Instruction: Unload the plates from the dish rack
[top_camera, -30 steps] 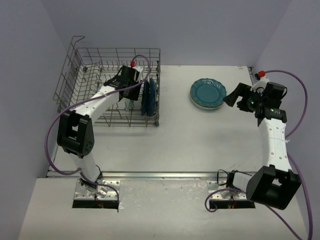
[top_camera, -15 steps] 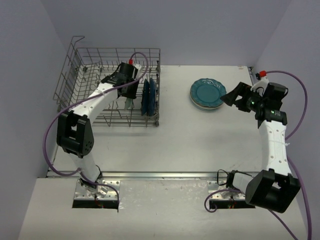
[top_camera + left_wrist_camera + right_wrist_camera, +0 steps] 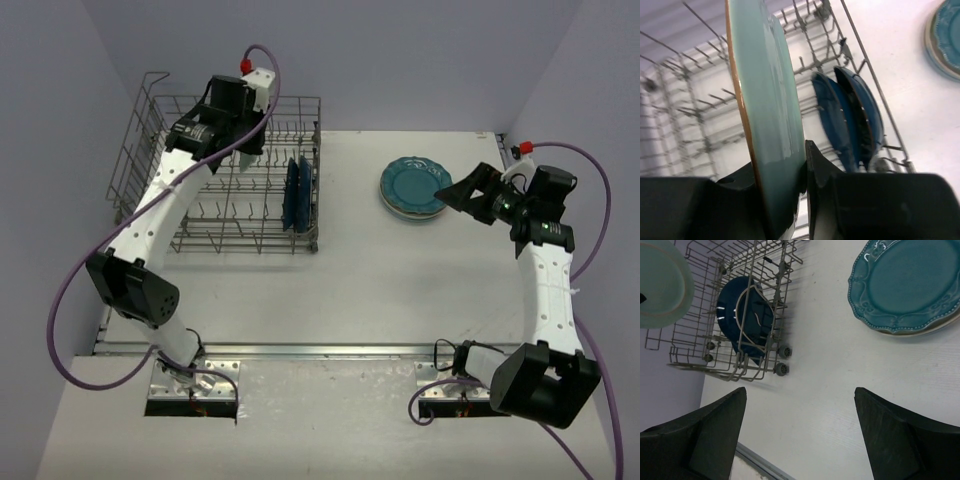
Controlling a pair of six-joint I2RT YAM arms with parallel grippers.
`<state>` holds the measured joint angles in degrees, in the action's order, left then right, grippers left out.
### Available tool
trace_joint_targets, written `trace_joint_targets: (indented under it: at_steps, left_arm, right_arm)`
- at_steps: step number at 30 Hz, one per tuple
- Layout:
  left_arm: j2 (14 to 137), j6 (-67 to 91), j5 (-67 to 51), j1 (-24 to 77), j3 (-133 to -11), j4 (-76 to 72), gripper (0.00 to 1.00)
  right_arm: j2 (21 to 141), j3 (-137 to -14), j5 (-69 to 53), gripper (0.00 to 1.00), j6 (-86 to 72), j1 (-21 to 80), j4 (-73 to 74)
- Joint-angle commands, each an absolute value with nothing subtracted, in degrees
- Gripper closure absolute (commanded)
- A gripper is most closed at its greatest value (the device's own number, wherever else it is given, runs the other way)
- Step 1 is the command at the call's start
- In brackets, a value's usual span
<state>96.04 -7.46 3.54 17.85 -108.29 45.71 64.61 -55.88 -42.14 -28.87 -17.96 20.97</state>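
Pale aqua round ceramic plate (image 3: 770,100) is clamped at its rim in the left jaws, upright, over the grey wire dish rack (image 3: 150,170). Two dark blue round plates (image 3: 295,195) stand on edge at the rack's right end. Teal scalloped plate (image 3: 413,185) tops a stack on the white counter (image 3: 380,280). Right jaws near it, spread wide, empty. Lavender walls. Right wrist view shows the aqua plate's face; overhead it's hard to pick out.

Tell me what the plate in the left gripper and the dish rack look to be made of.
The pale teal plate clamped in the left gripper looks like glazed ceramic: glossy face with soft reflections, bare tan rim edge. The dish rack looks like grey metal wire, thin and shiny; a coating cannot be ruled out.
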Motion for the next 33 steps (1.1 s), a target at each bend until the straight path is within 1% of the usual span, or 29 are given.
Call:
trace_joint_targets:
  at_steps: [1, 2, 3, 7, 8, 10, 12, 14, 18, 22, 26, 28, 30, 33]
  left_arm:
    - [82.4, -25.2, 14.0, 26.2, -99.6, 30.8, 1.0]
    - [79.8, -30.2, 17.9, 29.9, -94.0, 25.8, 1.0]
    - [77.5, -36.4, 21.2, 33.6, -88.6, 21.2, 1.0]
    - [67.8, -61.6, 32.4, 44.7, -68.1, 3.9, 1.0]
    - [64.9, -69.9, 33.3, 48.3, -64.1, 0.6, 1.0]
    - [61.4, -79.0, 33.8, 53.0, -54.2, -8.8, 1.0]
    - [57.3, -88.5, 32.9, 55.5, -48.6, -10.8, 1.0]
    - [54.2, -93.6, 31.0, 58.1, -42.6, -14.6, 1.0]
    - [52.7, -99.8, 30.1, 62.7, -37.5, -17.3, 1.0]
    - [53.4, -101.1, 29.5, 65.6, -35.3, -19.4, 1.0]
    - [55.6, -100.4, 30.2, 67.6, -35.7, -22.2, 1.0]
    - [56.7, -99.2, 31.0, 68.4, -36.6, -22.3, 1.0]
    - [57.7, -98.4, 31.6, 69.1, -37.2, -22.8, 1.0]
    - [58.9, -97.4, 32.6, 69.5, -37.8, -23.2, 1.0]
  right_arm:
    - [66.0, -57.8, -47.1, 0.05, -33.7, -18.0, 18.2]
    - [66.7, -58.1, -48.2, 0.02, -35.2, -17.9, 18.0]
    - [67.5, -58.3, -49.5, 0.01, -36.7, -17.9, 17.7]
    - [70.4, -58.5, -55.4, 0.01, -41.4, -17.9, 15.5]
    - [70.8, -58.2, -56.5, 0.01, -43.4, -17.8, 13.8]
    - [71.4, -58.0, -58.6, 0.01, -45.3, -17.2, 11.1]
    - [72.0, -57.8, -59.2, 0.01, -45.9, -14.8, 10.3]
    - [72.7, -58.1, -59.1, 0.01, -44.6, -10.8, 10.8]
    - [74.0, -57.7, -58.7, 0.01, -42.3, -2.9, 11.0]
    - [75.7, -58.9, -57.2, 0.01, -38.6, 4.3, 12.7]
    - [78.6, -61.3, -55.7, 0.02, -35.1, 8.3, 15.2]
    - [80.3, -62.2, -55.9, 0.06, -34.5, 10.0, 15.2]
    - [81.3, -62.6, -56.1, 0.11, -34.2, 11.9, 14.8]
    - [82.0, -62.6, -59.0, 0.38, -36.0, 13.8, 11.9]
